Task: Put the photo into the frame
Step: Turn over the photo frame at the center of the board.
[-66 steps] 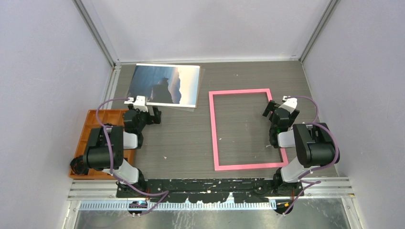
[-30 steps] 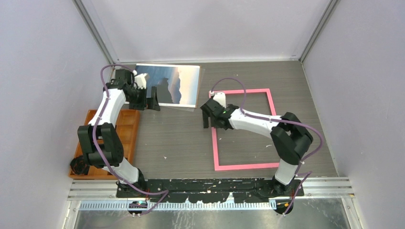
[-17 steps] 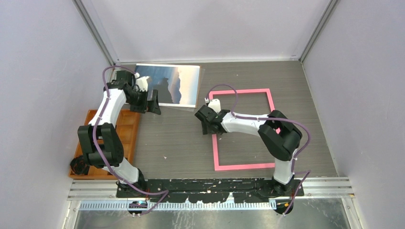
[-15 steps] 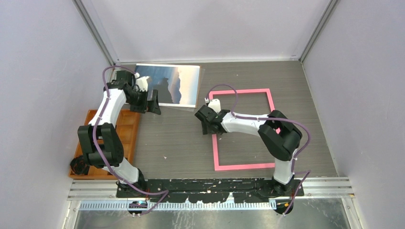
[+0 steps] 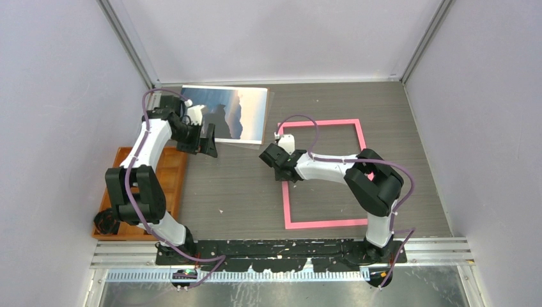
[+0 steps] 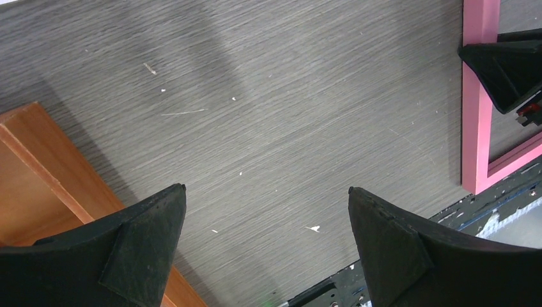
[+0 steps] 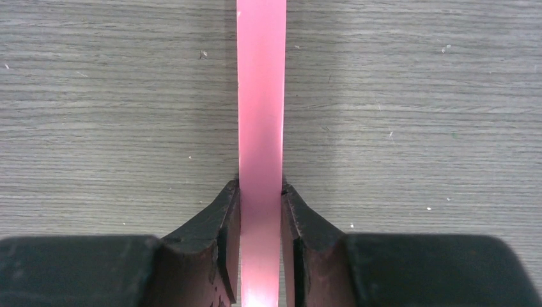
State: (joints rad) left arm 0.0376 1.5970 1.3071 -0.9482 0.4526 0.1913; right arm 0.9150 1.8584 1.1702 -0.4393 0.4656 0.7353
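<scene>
Frame [image 5: 323, 223] lay flat on right half of grey wood-grain table [image 5: 243, 192], right gripper [image 7: 261, 208] pinching its left rail. Photo [image 5: 236, 109] sat face-up at far edge; left gripper [image 6: 265, 192] spread wide beside it. Pale walls [image 5: 275, 38] around.

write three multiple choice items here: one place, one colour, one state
1. Where on the grey wood-grain table lies the rectangular sea-and-mountains photo print? A far left; B near right; C centre.
2. What colour is the front of the thin-bordered rectangular picture frame? A blue; B pink; C white.
3. The right pincer is: A wide open over bare table; B holding the print; C closed on the frame's rail.
Answers: A, top view shows it far left; B, every view shows pink; C, its wrist view shows it clamping the rail.
</scene>
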